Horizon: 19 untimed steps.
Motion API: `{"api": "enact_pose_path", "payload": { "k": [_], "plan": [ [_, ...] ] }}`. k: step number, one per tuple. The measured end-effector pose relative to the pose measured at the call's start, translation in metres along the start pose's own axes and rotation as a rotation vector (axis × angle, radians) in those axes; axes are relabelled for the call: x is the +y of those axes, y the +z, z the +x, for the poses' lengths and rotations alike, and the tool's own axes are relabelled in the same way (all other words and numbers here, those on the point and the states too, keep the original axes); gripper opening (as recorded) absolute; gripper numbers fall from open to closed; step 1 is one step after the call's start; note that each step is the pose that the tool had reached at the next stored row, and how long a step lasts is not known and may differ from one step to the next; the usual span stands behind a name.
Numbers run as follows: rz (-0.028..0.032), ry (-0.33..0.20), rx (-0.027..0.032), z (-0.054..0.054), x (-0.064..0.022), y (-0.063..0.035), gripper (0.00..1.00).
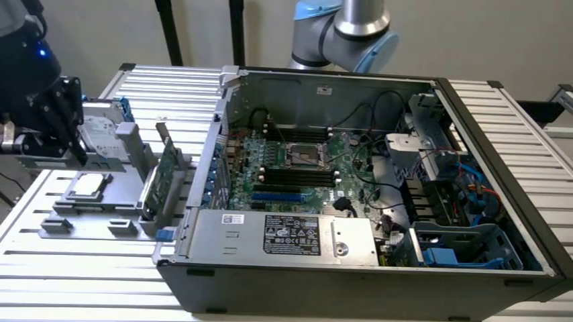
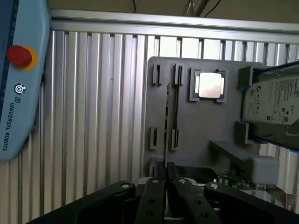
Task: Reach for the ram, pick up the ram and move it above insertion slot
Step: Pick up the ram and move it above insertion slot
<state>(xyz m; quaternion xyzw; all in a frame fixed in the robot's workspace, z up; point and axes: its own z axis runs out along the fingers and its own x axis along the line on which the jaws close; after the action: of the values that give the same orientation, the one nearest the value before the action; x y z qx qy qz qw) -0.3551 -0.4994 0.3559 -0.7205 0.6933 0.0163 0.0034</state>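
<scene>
The ram (image 2: pixel 166 121), a long, thin circuit-board stick, is seen edge-on in the wrist view as a narrow strip running straight out from between the fingertips of the black two-fingered tool (image 2: pixel 164 170). The tool's fingers are drawn narrow, almost together, and are judged to be clamped on the stick's flat faces, although the contact itself is hidden. The strip is lined up with the two rows of upright slotted holders on the flat grey fixture plate (image 2: pixel 205 130) and falls between them rather than in either row, so the stick is judged to be lifted clear of the plate. Beside it on that plate a square silver processor (image 2: pixel 209 85) is seated in its frame, and beyond that a silver boxy hard drive (image 2: pixel 273 100) is held. The plate is carried by the ribbed aluminium worktop (image 2: pixel 93 116). In the exterior view the tool hangs over the plate at the far left, and the open dark-grey computer case (image 1: pixel 358 275) stands to the exterior view's right of it. The long black memory slots (image 1: pixel 300 176) lie on the green motherboard, well apart from the tool, with their long axis running left to right.
</scene>
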Motion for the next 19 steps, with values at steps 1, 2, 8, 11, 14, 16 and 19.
{"api": "enact_pose_path", "payload": {
  "k": [1, 2, 8, 11, 14, 16, 19],
  "plan": [
    [0.0, 0.0, 0.0, 0.0, -0.0026, -0.0046, 0.13],
    [-0.0001, 0.0, 0.0001, 0.0, -0.0056, -0.0091, 0.13],
    [-0.0001, 0.0, -0.0001, -0.001, -0.0296, -0.0355, 0.13],
    [-0.0004, 0.0, -0.0001, -0.001, -0.0433, -0.0406, 0.13],
    [-0.0008, 0.0, -0.0007, -0.001, -0.0569, -0.0436, 0.13],
    [-0.001, 0.0, -0.0012, 0.0, -0.0659, -0.0453, 0.13],
    [-0.0014, 0.0, -0.0018, 0.0, -0.0796, -0.048, 0.13]
  ]
}}
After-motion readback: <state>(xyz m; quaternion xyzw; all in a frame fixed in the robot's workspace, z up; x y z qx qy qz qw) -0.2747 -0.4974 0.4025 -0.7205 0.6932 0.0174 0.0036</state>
